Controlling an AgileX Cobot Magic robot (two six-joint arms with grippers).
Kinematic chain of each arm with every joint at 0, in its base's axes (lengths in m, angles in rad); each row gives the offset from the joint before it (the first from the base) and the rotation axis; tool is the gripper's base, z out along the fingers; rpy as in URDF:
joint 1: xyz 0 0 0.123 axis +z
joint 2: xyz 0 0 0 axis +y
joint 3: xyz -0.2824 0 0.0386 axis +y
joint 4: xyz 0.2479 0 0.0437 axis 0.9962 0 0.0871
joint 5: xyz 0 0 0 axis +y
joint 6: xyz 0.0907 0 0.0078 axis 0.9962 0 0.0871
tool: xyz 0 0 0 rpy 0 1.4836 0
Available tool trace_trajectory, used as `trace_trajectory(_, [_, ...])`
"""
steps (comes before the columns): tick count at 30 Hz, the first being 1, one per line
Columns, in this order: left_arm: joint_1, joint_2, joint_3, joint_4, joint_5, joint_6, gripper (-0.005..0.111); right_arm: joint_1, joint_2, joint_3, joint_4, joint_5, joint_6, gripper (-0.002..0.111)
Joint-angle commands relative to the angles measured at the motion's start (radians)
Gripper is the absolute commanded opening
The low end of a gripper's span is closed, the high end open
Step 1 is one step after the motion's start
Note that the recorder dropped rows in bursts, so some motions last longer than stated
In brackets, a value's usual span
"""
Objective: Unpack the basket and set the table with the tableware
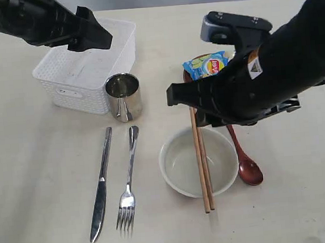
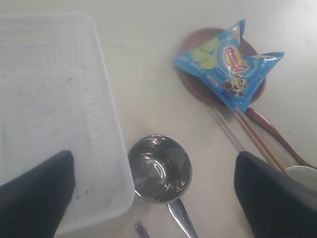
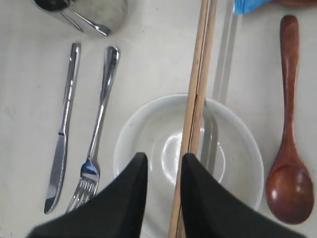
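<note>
The left gripper [image 2: 153, 157] hangs wide open and empty above the basket [image 1: 74, 89] and the cup [image 1: 123, 96]. The right gripper [image 3: 161, 161] hovers over the bowl [image 1: 165, 166]. Its fingers stand a narrow gap apart with nothing between them, just beside the chopsticks [image 1: 200, 158] that lie across the bowl's rim. The basket and the cup are empty. The cup stands just beside the basket on the table [image 1: 42, 177]. A chip bag [image 2: 228, 67] lies on the plate [image 2: 198, 87].

Mid-frame, chopsticks [image 3: 197, 99] lie across the cream bowl [image 3: 143, 148]; spoon [image 3: 288, 129] beside it, knife [image 3: 62, 134] and fork [image 3: 100, 124] opposite; gripper [image 3: 163, 157] fingers slightly apart.
</note>
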Motion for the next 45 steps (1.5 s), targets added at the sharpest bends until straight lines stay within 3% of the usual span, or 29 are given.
trace_trajectory(1, [0.002,-0.005,0.006,-0.008,-0.007,0.01,0.081,0.002,-0.126,-0.003,-0.113,0.003,-0.01,0.023])
trace_trajectory(10, [0.002,-0.005,0.006,0.017,-0.059,0.02,0.081,0.002,-0.431,-0.003,-0.441,0.001,-0.005,0.023])
trace_trajectory(30, [0.002,-0.005,0.006,0.018,-0.063,0.02,0.081,0.002,-1.108,-0.003,-0.444,0.005,0.001,0.023])
trace_trajectory(36, [0.002,-0.005,0.006,0.018,-0.063,0.02,0.081,-0.057,-1.302,-0.003,-0.444,0.003,0.001,0.023])
trace_trajectory(45, [0.002,-0.005,0.006,0.021,-0.066,0.02,0.081,-0.134,-1.292,-0.009,-0.497,-0.066,-0.016,0.023])
